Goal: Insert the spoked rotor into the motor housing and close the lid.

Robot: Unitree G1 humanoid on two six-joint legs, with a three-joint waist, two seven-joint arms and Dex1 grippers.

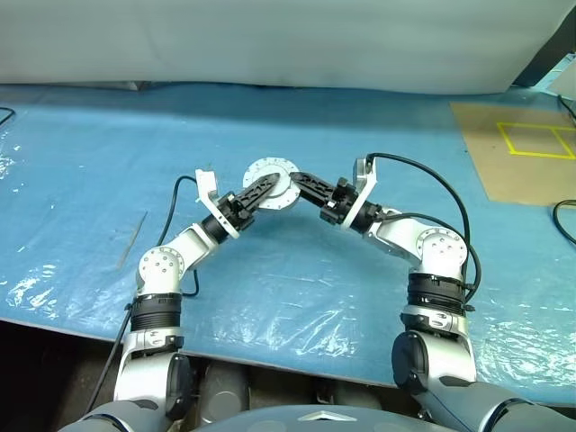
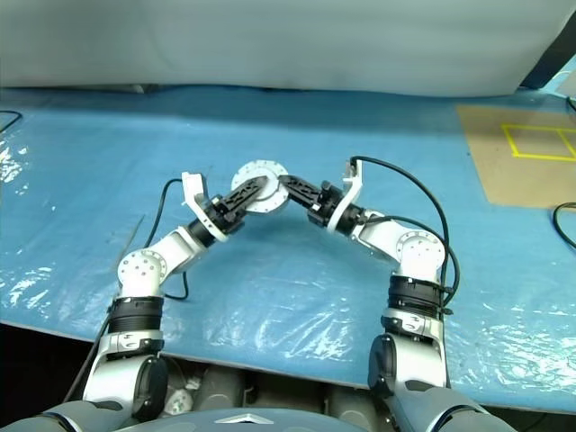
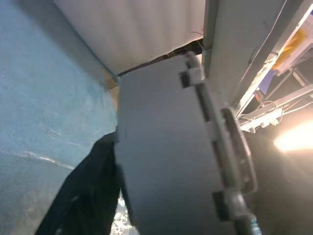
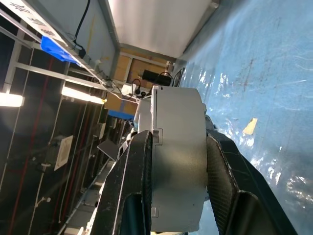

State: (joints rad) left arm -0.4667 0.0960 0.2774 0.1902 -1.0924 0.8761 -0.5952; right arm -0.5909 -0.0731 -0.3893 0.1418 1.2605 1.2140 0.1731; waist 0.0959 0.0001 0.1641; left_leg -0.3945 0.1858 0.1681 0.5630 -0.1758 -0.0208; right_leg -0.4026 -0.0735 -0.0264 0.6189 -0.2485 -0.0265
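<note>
The motor housing (image 1: 270, 171), a short round silver can, hangs in the air above the blue table (image 1: 90, 180), between my two arms. My right gripper (image 1: 299, 186) is shut on it: in the right wrist view one black finger (image 4: 129, 171) presses each side of the can (image 4: 178, 161). A thin flanged plate (image 4: 154, 147) that may be the lid caps one end, so the inside is hidden. My left gripper (image 1: 261, 191) reaches in from the other side, hard against the can (image 3: 166, 147). The spoked rotor is hidden.
Crinkled clear plastic covers the blue table. A brown board (image 1: 517, 171) with a yellow tape square (image 1: 538, 139) lies at the back right. A white curtain (image 1: 270, 40) closes off the far side. The table's front edge (image 1: 270, 346) runs just before my body.
</note>
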